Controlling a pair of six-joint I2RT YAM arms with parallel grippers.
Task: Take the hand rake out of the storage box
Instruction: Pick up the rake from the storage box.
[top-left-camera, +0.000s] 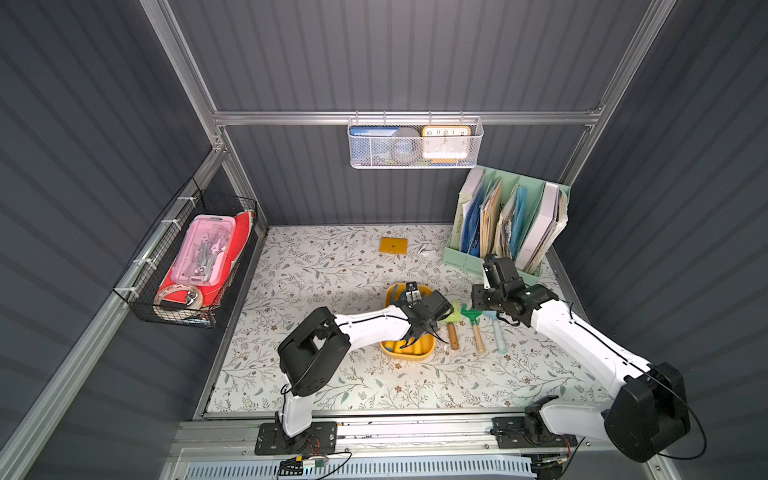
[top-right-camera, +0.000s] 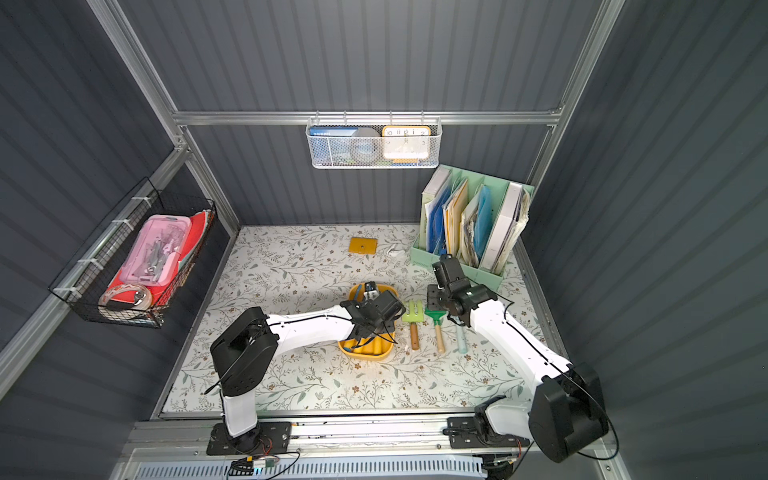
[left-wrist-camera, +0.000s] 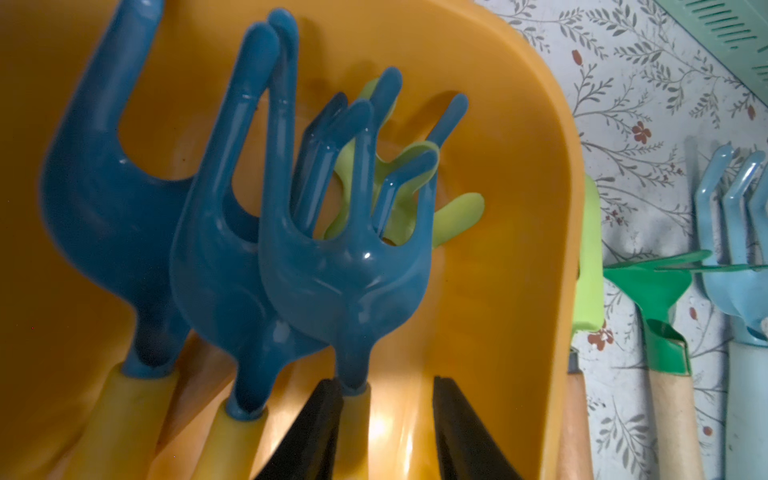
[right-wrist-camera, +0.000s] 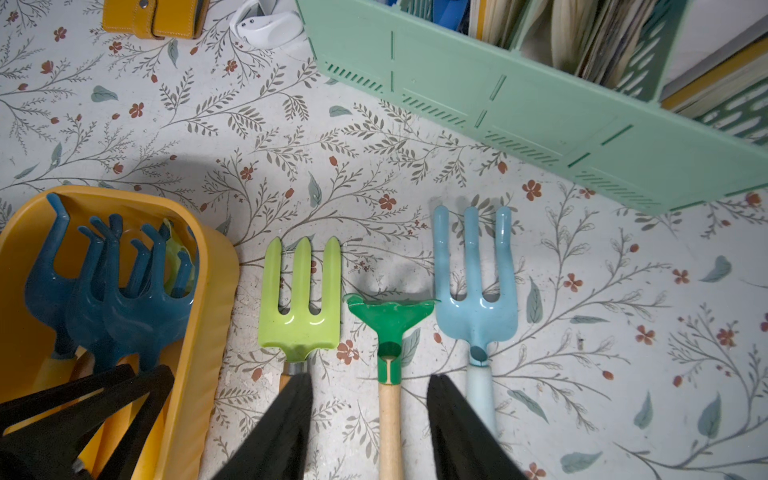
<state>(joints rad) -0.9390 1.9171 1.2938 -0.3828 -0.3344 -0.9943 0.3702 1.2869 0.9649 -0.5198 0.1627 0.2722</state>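
- The hand rake (left-wrist-camera: 345, 282): glossy dark-blue claw head and yellow handle, lying in the mustard storage box (top-left-camera: 409, 358), just below centre in a top view.
- Counted: three blue rakes (left-wrist-camera: 104, 199) and one lime tool (left-wrist-camera: 457, 216) in the box; three tools (right-wrist-camera: 388, 316) on the tabletop (right-wrist-camera: 208, 124).
- The left end effector (left-wrist-camera: 384, 382) straddles the rake's handle, part open and not clamped; the right end effector (right-wrist-camera: 370, 378) is part open, holding nothing.
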